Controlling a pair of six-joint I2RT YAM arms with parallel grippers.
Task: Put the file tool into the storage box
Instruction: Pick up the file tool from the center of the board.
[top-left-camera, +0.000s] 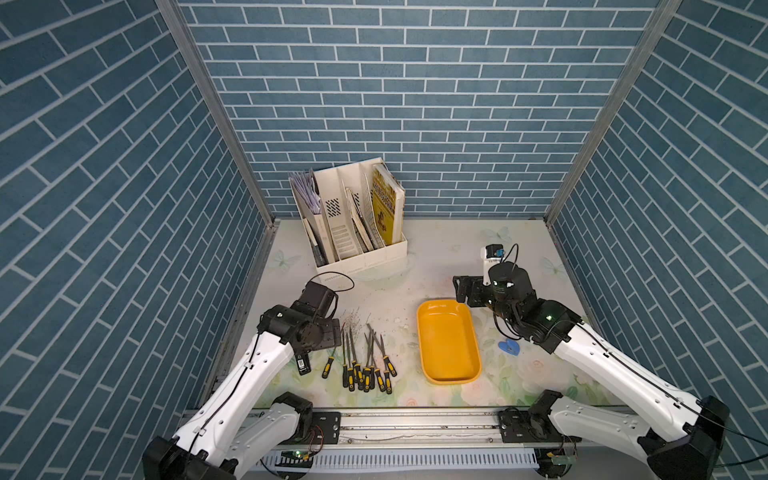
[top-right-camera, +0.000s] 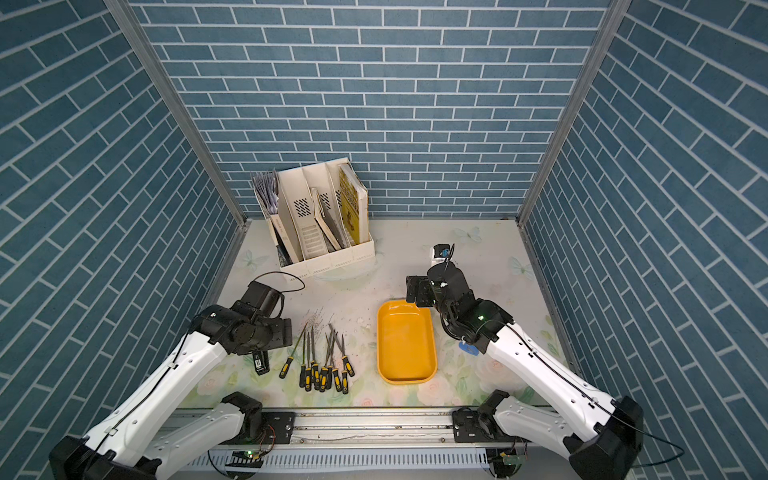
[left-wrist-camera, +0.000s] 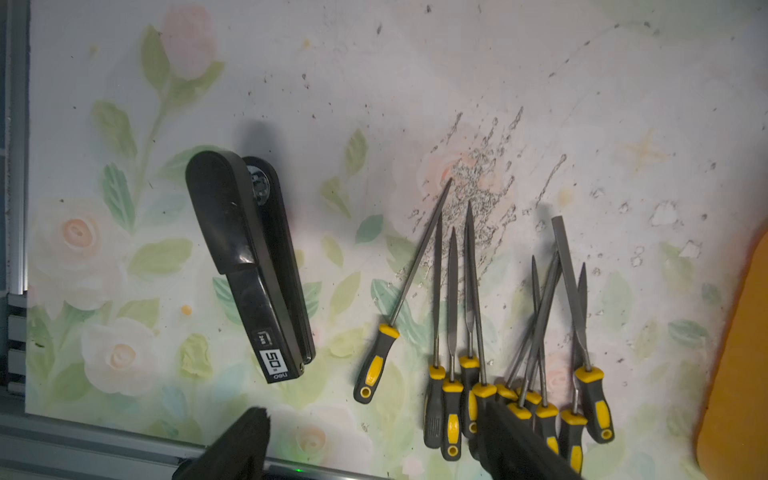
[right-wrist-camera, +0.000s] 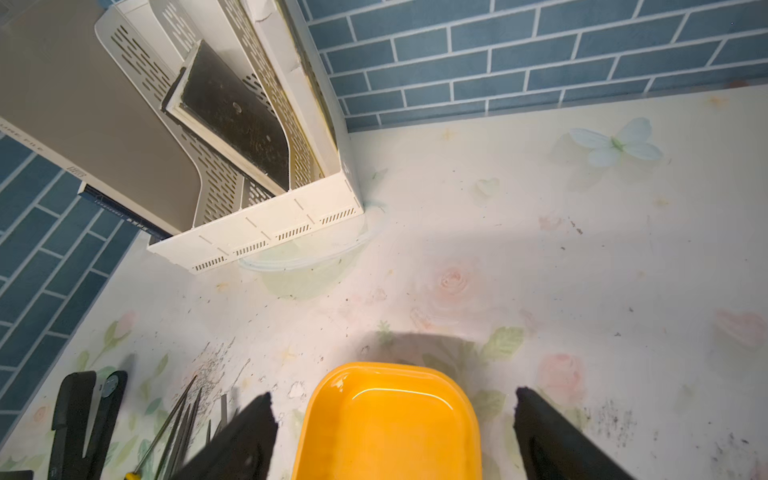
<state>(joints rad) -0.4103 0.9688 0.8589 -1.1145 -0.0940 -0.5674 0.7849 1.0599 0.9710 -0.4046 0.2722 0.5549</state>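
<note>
Several file tools with black-and-yellow handles lie in a loose row on the flowered table, tips pointing away. One file lies a little apart on the stapler's side. My left gripper hangs open above them, one finger over the handle ends and nothing between the jaws. The storage box, a shallow orange-yellow tray, sits to the right of the files with nothing in it. My right gripper is open above the box's far end.
A black stapler lies left of the files, under the left arm. A white magazine organizer with books stands at the back. A small blue object lies right of the box. Metal filings dust the table.
</note>
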